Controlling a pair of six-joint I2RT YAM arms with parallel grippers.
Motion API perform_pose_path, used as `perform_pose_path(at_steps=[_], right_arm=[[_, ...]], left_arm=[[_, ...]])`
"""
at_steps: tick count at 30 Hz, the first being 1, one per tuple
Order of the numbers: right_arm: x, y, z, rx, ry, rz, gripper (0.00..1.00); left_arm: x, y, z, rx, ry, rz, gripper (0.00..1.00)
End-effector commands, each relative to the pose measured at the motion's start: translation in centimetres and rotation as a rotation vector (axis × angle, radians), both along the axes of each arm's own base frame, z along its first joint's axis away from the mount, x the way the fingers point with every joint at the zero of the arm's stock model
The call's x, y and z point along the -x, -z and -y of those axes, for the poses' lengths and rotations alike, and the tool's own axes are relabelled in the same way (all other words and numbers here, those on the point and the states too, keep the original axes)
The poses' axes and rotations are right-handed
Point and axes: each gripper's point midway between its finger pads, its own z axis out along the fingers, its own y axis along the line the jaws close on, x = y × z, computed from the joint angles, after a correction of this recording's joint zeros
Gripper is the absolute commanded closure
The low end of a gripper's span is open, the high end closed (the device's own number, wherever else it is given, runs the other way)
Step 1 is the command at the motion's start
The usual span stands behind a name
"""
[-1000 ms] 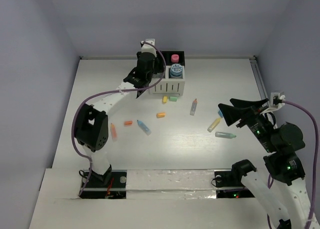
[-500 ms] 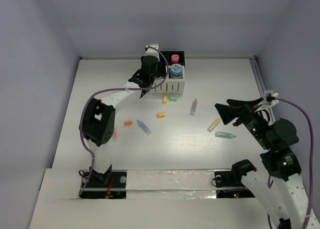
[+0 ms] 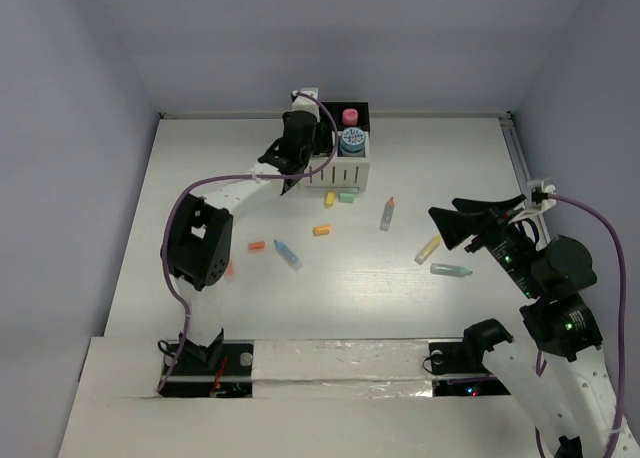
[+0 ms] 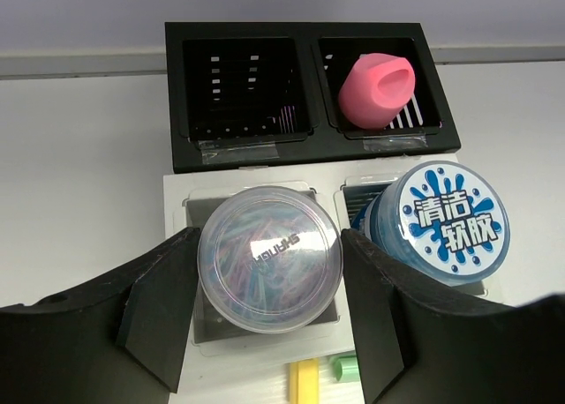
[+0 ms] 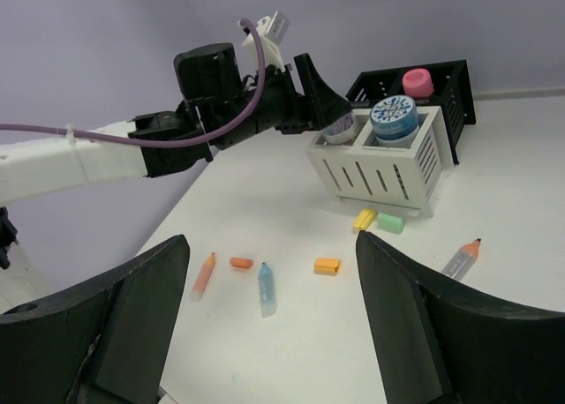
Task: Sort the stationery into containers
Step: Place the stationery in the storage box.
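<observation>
Top: overhead, far. Left wrist: close above organiser (image 4: 311, 86). Right wrist: oblique, organiser shared.

- Right tool (image 5: 271, 245): fingers wide apart.
- Left tool (image 5: 331, 113): clasping clear round tub (image 5: 338, 129) at organiser (image 5: 380, 170), white bin.
- Blue-white roll (image 5: 394, 115): neighbouring white bin.
- Desk (image 5: 494, 325): yellow stub (image 5: 364, 218), green stub (image 5: 391, 223), orange stub (image 5: 327, 265), blue tube (image 5: 265, 289), pencil (image 5: 461, 258).

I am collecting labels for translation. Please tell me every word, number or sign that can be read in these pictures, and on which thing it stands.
"清洁软胶": printed in white on the blue-and-white lid of the round tub.
Clear jar: a raised word on its lid, seen upside down, too faint to read.
No other text can be read in any view.
</observation>
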Motion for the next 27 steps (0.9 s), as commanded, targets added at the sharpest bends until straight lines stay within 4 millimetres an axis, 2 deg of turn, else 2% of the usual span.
perform_pose_path(at_steps=[1, 4, 5, 8, 10, 14, 17, 21, 22, 24, 25, 27], right_arm=[[-0.1, -0.7, -0.3, -0.01, -0.014, 0.028, 0.18], [-0.1, -0.6, -0.2, -0.009, -0.008, 0.026, 0.18], [-0.2, -0.4, -0.2, -0.007, -0.008, 0.021, 0.18], [-0.2, -0.2, -0.3, -0.008, -0.01, 0.014, 0.18], [-0.3, -0.2, -0.3, -0.009, -0.011, 0.013, 0.18], [-0.4, 0.0, -0.3, -0.007, -0.008, 0.006, 0.18], [-0.8, 0.5, -0.3, -0.003, 0.001, -0.008, 0.18], [-1.7, 2.0, -0.5, 0.017, 0.003, -0.05, 0.31], [-2.0, 3.3, -0.7, 0.028, 0.0, -0.08, 0.36], [-2.7, 5.0, -1.0, 0.043, 0.0, -0.132, 0.56], [-2.9, 6.0, -0.9, 0.051, 0.007, -0.163, 0.57], [-3.4, 8.3, -0.9, 0.068, 0.02, -0.223, 0.57]], left_arm=[[-1.2, -3.5, 0.4, 0.046, 0.001, 0.102, 0.5], [-0.8, -2.9, 0.5, 0.059, 0.006, 0.095, 0.43], [-0.7, -2.9, 0.4, 0.063, 0.006, 0.096, 0.36], [-0.3, -3.3, 0.1, 0.081, -0.003, 0.107, 0.23], [-0.1, -3.7, -0.1, 0.085, -0.005, 0.112, 0.18], [0.4, -5.2, -0.6, 0.099, -0.015, 0.138, 0.09], [1.5, -7.5, -0.7, 0.131, -0.01, 0.177, 0.08], [4.2, -11.6, -0.4, 0.198, 0.023, 0.233, 0.07], [5.8, -13.0, -0.1, 0.226, 0.051, 0.253, 0.07], [7.9, -14.1, 0.2, 0.276, 0.08, 0.269, 0.07], [10.2, -14.6, 0.6, 0.303, 0.12, 0.285, 0.06], [12.5, -14.7, 0.9, 0.33, 0.152, 0.291, 0.05]])
